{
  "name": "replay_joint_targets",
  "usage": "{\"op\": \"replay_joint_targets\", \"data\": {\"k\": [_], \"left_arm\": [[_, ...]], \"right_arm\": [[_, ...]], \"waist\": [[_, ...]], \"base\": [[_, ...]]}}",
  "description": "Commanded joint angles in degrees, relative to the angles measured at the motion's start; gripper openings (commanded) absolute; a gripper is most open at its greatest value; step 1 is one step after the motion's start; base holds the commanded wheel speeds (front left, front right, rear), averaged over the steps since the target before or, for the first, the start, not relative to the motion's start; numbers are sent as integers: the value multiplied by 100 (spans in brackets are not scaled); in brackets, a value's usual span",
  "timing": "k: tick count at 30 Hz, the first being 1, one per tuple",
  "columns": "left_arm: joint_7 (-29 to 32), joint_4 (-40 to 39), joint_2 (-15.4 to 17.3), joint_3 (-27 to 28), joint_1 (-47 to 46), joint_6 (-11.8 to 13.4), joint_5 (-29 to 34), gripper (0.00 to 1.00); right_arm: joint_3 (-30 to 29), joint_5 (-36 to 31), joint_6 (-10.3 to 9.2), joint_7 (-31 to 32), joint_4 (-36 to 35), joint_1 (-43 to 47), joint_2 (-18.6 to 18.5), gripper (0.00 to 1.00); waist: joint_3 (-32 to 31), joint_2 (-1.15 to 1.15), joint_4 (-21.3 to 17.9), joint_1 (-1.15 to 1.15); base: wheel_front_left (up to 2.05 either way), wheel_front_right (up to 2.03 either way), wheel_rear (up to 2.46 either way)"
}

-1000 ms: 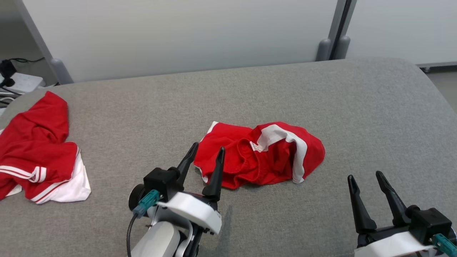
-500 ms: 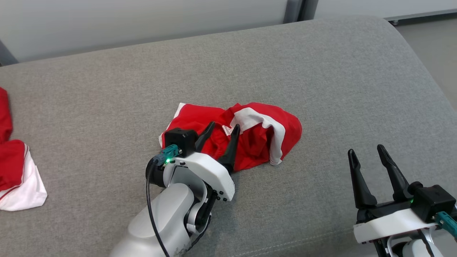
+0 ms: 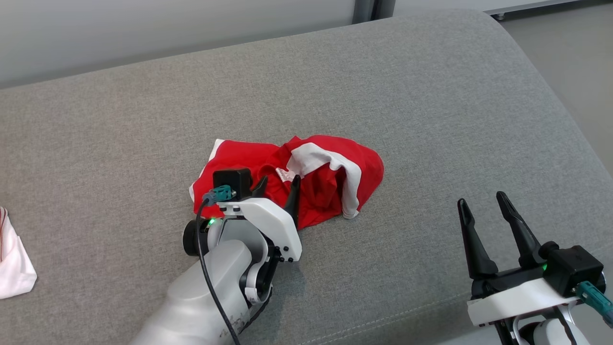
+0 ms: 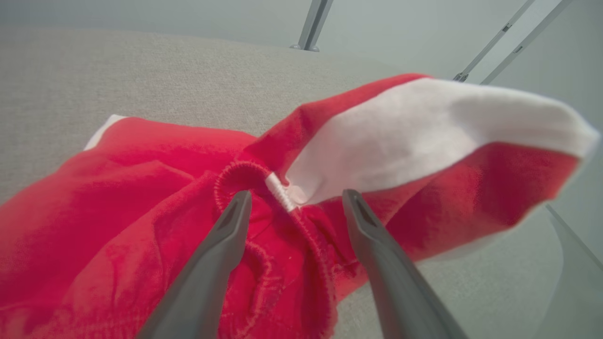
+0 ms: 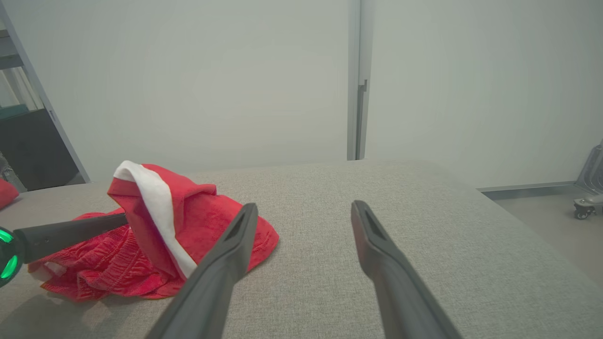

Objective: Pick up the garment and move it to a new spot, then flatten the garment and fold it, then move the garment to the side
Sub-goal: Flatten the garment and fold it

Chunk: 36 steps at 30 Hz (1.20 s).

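A crumpled red garment with a white side stripe lies in the middle of the grey padded surface. My left gripper is open and low over the garment's near-left part. In the left wrist view its fingers straddle the gathered elastic waistband of the garment, with nothing clamped. My right gripper stands open over bare surface at the lower right, well apart from the cloth. In the right wrist view the right gripper has the garment to its left, with a finger of my left gripper reaching into it.
Part of another piece of clothing, white cloth, lies at the far left edge. The surface rounds off at the right, with floor beyond it. A pale wall runs behind. A seam marks the near edge.
The head camera has turned, shifting the whole picture left and up. My left gripper has advanced from the garment's near edge onto its waistband, still open. The right gripper has kept its place.
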Motion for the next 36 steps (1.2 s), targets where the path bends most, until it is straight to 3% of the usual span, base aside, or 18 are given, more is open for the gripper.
{"op": "replay_joint_targets", "data": {"k": [1, 16, 18, 19, 20, 21, 22, 24, 27, 36], "left_arm": [[-69, -28, 31, 104, -303, -18, -167, 100], [-194, 630, 31, -466, -677, -179, -1013, 99], [-208, 671, 31, -536, -712, -200, -1091, 83], [-220, 689, 31, -567, -727, -207, -1128, 67], [-233, 708, 31, -599, -744, -213, -1162, 60], [-233, 708, 31, -599, -744, -213, -1162, 60], [-242, 728, 31, -624, -754, -220, -1205, 48], [-261, 785, 31, -679, -768, -219, -1277, 38], [-275, 860, 31, -749, -782, -242, -1399, 0], [-378, 931, 31, -882, -831, -474, -1686, 0]], "right_arm": [[119, -2, 41, -76, -142, -182, -48, 100], [223, 91, 41, -76, -160, -213, -125, 100], [217, 99, 41, -76, -167, -220, -128, 100], [215, 103, 41, -76, -167, -221, -129, 100], [214, 105, 41, -76, -165, -222, -130, 100], [214, 105, 41, -76, -165, -222, -130, 100], [215, 110, 41, -76, -160, -223, -128, 100], [234, 118, 41, -76, -152, -232, -125, 100], [247, 146, 41, -76, -155, -252, -115, 100], [216, 190, 41, -76, -178, -250, -160, 100]], "waist": [[0, 0, -33, 0], [46, 0, -214, 0], [60, 0, -229, 0], [65, 0, -236, 0], [68, 0, -242, 0], [68, 0, -242, 0], [68, 0, -249, 0], [74, 0, -271, 0], [76, 0, -296, 0], [-9, 0, -120, 0]], "base": [[0, 0, 0], [0, 0, 0], [0, 0, 0], [0, 0, 0], [0, 0, 0], [0, 0, 0], [0, 0, 0], [0, 0, 0], [0, 0, 0], [0, 0, 0]]}}
